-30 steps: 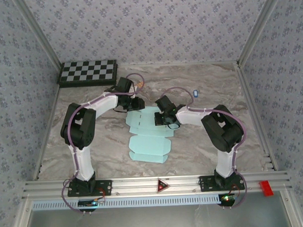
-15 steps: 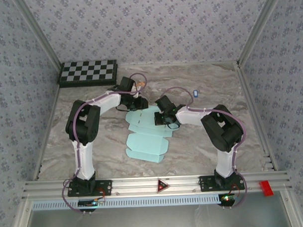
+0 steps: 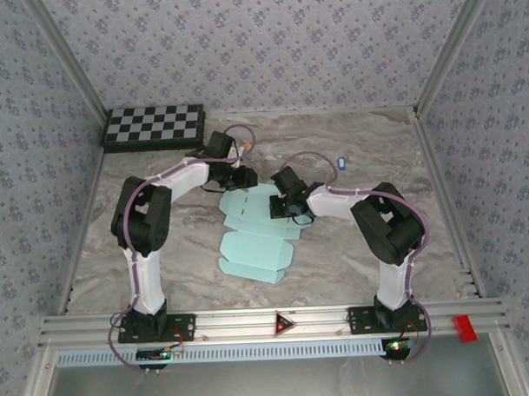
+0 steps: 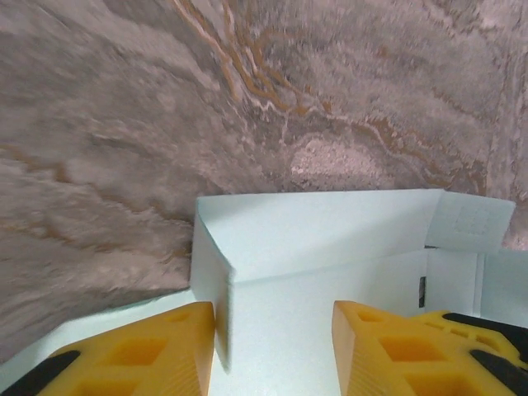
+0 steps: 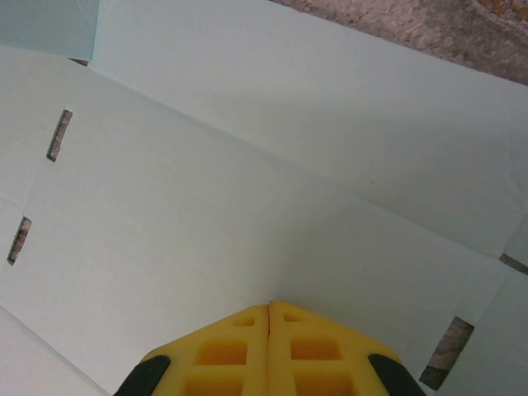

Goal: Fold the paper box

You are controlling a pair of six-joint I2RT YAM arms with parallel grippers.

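In the middle of the marble-patterned table, the paper box lies as a mostly flat pale aqua sheet, with its far end between the two arms. From above, the left gripper sits at the sheet's far edge and the right gripper is over its right side, though the jaws are too small to read at that range. The left wrist camera supplies the detail. Its yellow fingers stand apart, and between them a far flap of the box is creased up off the table, its folded corner just beside one finger. The right wrist camera shows that gripper's fingers pressed together with nothing between them, tips pointing at a flat panel with narrow cut slots. A checkerboard lies at the far left corner.
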